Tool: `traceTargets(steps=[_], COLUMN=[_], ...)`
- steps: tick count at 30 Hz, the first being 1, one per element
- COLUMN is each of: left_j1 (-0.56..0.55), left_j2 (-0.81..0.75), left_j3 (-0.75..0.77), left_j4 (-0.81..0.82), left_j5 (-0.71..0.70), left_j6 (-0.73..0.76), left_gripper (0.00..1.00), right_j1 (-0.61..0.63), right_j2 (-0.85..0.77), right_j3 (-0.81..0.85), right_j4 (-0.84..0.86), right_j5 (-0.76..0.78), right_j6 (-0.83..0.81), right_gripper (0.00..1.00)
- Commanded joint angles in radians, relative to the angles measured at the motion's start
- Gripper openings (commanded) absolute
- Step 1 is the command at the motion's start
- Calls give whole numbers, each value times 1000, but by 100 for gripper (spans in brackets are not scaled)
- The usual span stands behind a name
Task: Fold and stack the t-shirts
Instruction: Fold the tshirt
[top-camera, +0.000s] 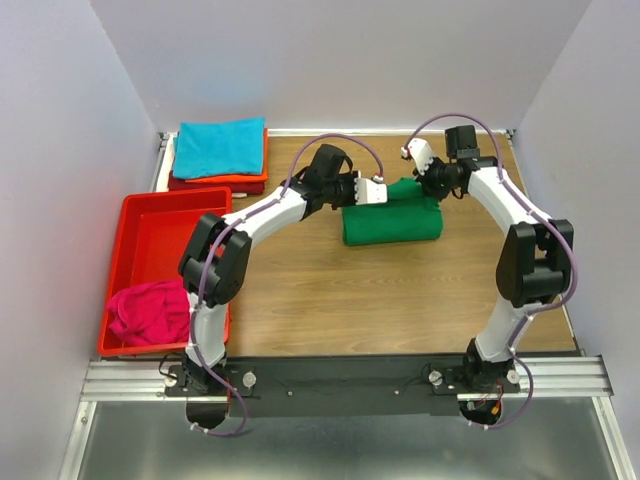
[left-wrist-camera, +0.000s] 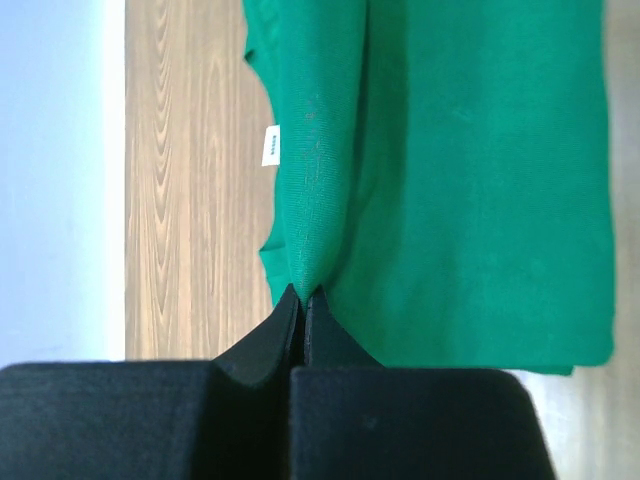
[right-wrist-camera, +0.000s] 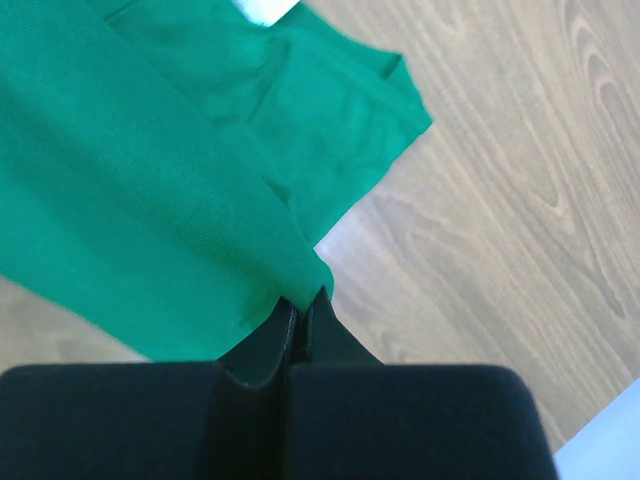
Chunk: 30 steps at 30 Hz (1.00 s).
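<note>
Left fingers (left-wrist-camera: 268, 347), right fingers (right-wrist-camera: 264, 352) clamp green t-shirt (top-camera: 392, 224); neck label (left-wrist-camera: 271, 145) plain from left wrist.

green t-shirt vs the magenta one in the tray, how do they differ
The green t-shirt lies folded on the wooden table; the magenta t-shirt sits crumpled in the red tray. The left gripper and right gripper have their jaws shut on the green t-shirt; nothing touches the magenta t-shirt. Both are plain, single-colour cloth.

So the folded green cloth t-shirt (top-camera: 392, 224) lies toward the back of the wooden table (top-camera: 380, 300). Way left there's a red plastic tray (top-camera: 160, 215), with a crumpled magenta t-shirt (top-camera: 150, 312) in its near end. Behind the tray, a teal t-shirt (top-camera: 218, 147) is stacked on an orange t-shirt (top-camera: 245, 178).
</note>
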Motion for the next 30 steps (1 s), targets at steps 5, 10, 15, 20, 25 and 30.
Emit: traceTargets(steps=[5, 10, 15, 20, 25, 30], left_j1=[33, 47, 53, 56, 100, 225], left_j2=[147, 190, 242, 296, 289, 168], left_j3=[154, 185, 239, 305, 389, 340], left_j4=[-4, 36, 14, -29, -33, -43], left_j5=[-34, -91, -129, -177, -470, -283], left_j6=[-63, -110, -135, -219, -634, -906], left_gripper=[0, 0, 0, 0, 83, 85], right_j1=[-6, -6, -8, -6, -11, -54], right_j2=[146, 221, 288, 365, 353, 226], right_j3=[147, 224, 279, 339, 327, 209], right_j4=[77, 97, 104, 129, 330, 393], right_j5=[73, 72, 61, 82, 319, 216], right_j6=[83, 115, 147, 224, 452, 566], right_gripper=[0, 1, 1, 38, 100, 100])
